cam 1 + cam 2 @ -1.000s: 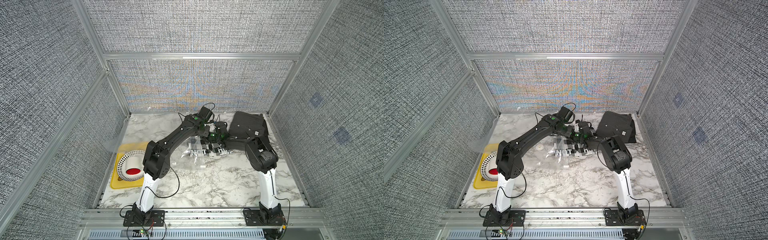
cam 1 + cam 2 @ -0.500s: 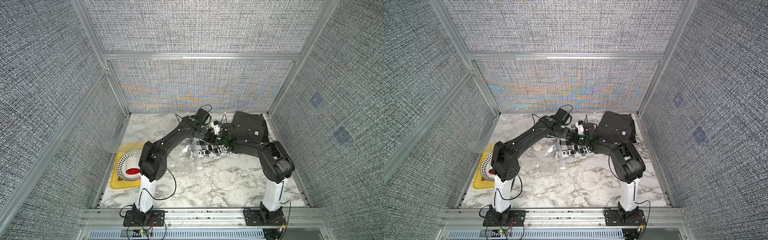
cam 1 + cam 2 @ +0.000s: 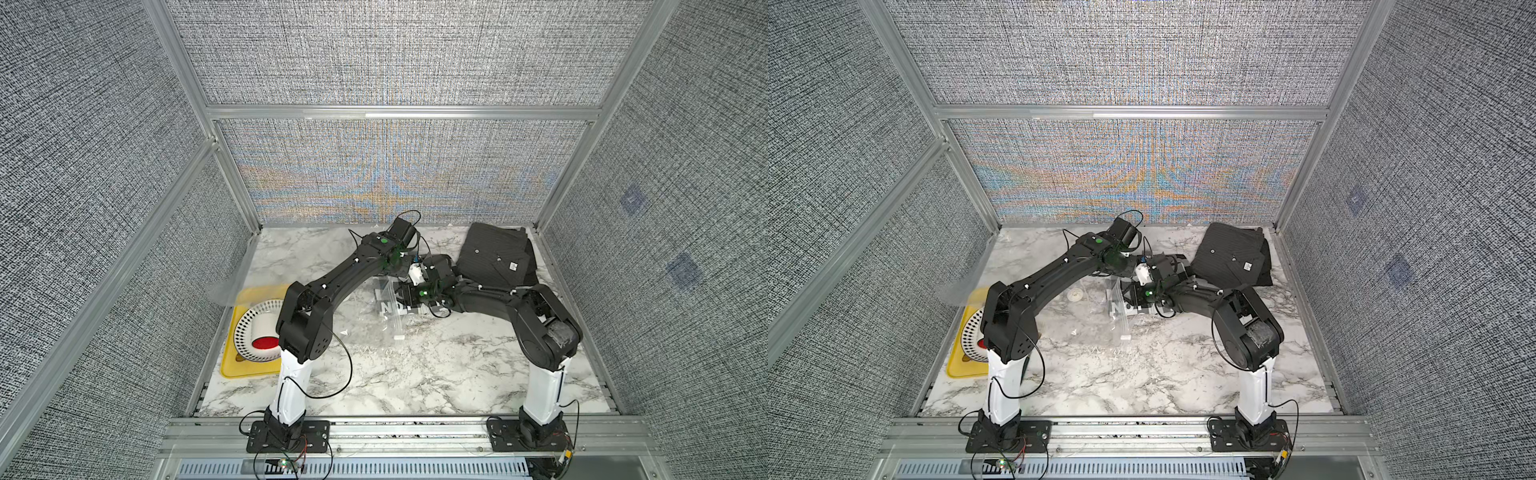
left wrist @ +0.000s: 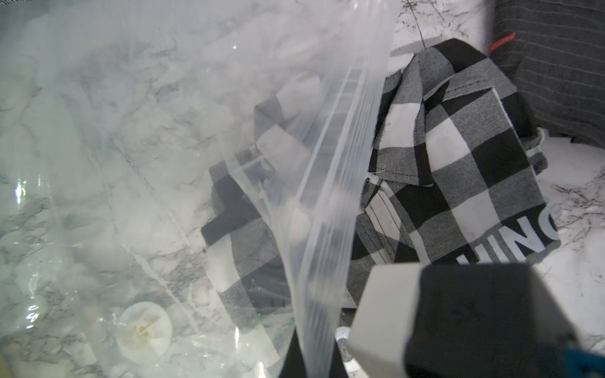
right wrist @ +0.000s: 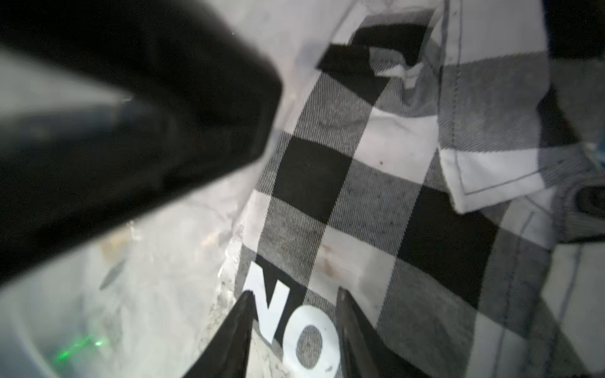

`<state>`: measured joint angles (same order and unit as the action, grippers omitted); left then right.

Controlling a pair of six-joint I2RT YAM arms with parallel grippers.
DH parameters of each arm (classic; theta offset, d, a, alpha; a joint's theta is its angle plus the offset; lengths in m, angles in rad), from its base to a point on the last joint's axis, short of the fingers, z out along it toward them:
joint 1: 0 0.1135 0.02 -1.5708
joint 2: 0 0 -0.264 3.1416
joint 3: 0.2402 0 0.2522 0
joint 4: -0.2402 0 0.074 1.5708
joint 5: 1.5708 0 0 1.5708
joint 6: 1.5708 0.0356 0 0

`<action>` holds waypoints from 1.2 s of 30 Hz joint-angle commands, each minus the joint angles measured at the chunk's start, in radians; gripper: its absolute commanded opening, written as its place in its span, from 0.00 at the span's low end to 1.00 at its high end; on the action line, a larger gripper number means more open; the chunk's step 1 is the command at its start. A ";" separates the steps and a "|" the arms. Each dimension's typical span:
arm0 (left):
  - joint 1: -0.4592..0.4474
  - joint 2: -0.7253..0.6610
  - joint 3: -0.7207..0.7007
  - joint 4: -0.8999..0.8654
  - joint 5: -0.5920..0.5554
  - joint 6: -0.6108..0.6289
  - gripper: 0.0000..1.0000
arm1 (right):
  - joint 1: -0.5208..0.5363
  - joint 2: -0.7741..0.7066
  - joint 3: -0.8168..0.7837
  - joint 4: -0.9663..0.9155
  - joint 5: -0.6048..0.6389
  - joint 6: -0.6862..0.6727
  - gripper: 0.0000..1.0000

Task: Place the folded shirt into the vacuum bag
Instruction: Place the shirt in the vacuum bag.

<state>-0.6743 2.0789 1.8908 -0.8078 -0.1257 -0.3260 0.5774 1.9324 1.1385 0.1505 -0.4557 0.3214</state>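
Note:
The vacuum bag (image 3: 365,320) (image 3: 1096,320) lies clear and crinkly on the marble mid-table, with its white valve (image 3: 1074,296) (image 4: 144,327) showing. A black-and-white checked folded shirt (image 3: 388,307) (image 3: 1119,309) (image 4: 458,157) (image 5: 360,196) with white letters sits at the bag's mouth, its far part under the plastic. My left gripper (image 3: 409,272) (image 3: 1138,274) (image 4: 316,363) is shut on the bag's zip strip (image 4: 330,183), holding it up over the shirt. My right gripper (image 3: 403,297) (image 3: 1129,297) (image 5: 293,293) stands open, its fingers on either side of the printed cloth, which lies flat between them.
A dark striped shirt (image 3: 494,257) (image 3: 1233,257) (image 4: 556,65) lies folded at the back right, next to the checked one. A yellow tray (image 3: 245,368) (image 3: 955,368) with a white, red-centred plate (image 3: 257,332) sits at the left edge. Both arms meet closely over the bag's mouth.
My right arm's elbow has swung out to the right and lower while its gripper stays at the shirt. The left gripper keeps its hold on the bag's edge and has shifted slightly left.

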 commanded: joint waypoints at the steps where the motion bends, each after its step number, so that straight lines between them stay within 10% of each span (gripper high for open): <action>1: 0.001 -0.041 -0.009 0.005 -0.019 -0.006 0.00 | 0.031 0.001 -0.006 -0.018 0.022 -0.107 0.48; 26: -0.004 -0.082 -0.025 -0.045 -0.084 0.006 0.00 | 0.179 0.129 0.105 -0.208 0.415 -0.300 0.90; 31: -0.008 -0.075 -0.042 -0.036 -0.073 -0.001 0.00 | 0.180 0.163 0.125 -0.232 0.454 -0.278 0.77; 36: -0.014 -0.084 -0.064 -0.016 -0.049 -0.008 0.00 | 0.173 0.141 0.127 -0.212 0.432 -0.247 0.41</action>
<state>-0.6731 2.0010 1.8381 -0.8120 -0.2581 -0.3271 0.7494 2.0735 1.2644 0.0479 0.0074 0.0334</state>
